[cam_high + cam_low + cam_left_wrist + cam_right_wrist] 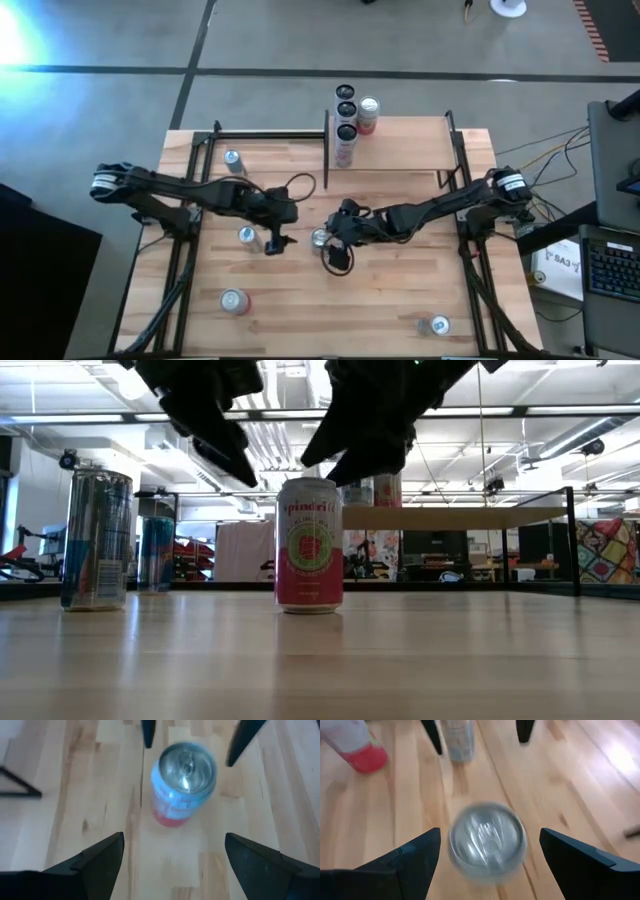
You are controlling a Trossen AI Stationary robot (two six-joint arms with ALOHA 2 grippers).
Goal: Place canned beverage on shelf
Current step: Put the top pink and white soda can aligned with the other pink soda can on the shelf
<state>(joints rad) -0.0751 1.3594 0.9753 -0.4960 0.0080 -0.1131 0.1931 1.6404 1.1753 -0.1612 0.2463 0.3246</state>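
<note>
A pink-and-white beverage can [320, 238] [308, 545] stands upright on its base at the middle of the tabletop. My right gripper [337, 236] [490, 832] is open, slanting down from the table's right. Its fingers stand on either side of the can's silver top [487, 842] and are apart from it. My left gripper [275, 243] [173, 837] is open, holds nothing, and hangs left of the can [182, 785], facing it. The shelf [400, 145] [450, 517] stands at the far right.
Several cans [347, 120] stand at the shelf's left end. Loose cans stand on the table: a tall silver-blue one [247, 236] [95, 540] just behind my left gripper, one at far left [232, 160], one at near left [233, 300], one at near right [438, 325].
</note>
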